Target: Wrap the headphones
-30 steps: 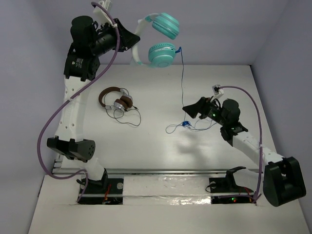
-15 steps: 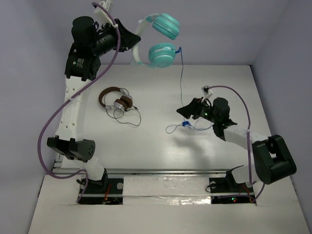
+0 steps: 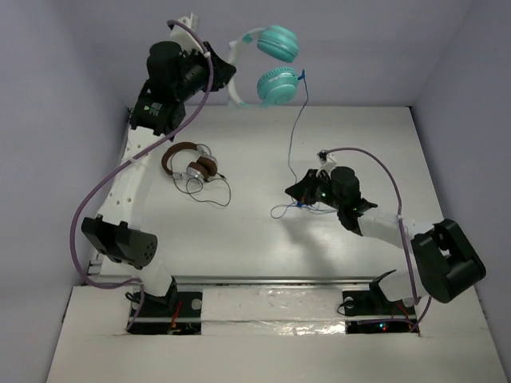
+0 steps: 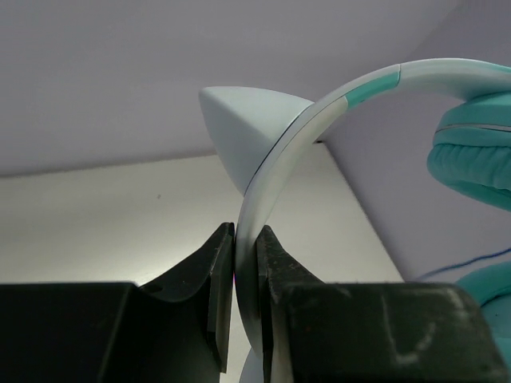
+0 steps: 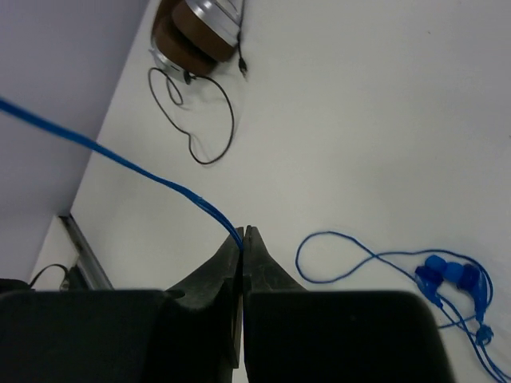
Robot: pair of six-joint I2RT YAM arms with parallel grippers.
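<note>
One hand is clenched on the headphones [image 3: 279,41], the other on a blue cable. Your left hand [image 4: 246,255] pinches the white headband [image 4: 275,155] edge-on between its fingers. It holds the set in the air, beyond the brown headphones [image 3: 192,163] that lie on the surface [image 3: 255,247], on the side toward the back wall. Your right hand [image 5: 243,239] grips the thin blue cable [image 5: 120,155], low over the surface and well to the right of the brown headphones. The cable runs from beside the lower teal ear cup [image 3: 275,84] down to that hand in a nearly straight line. Past the fingers, the rest lies in loose loops with a small blue tangle [image 5: 451,275]. The two round teal cups hang one above the other.
</note>
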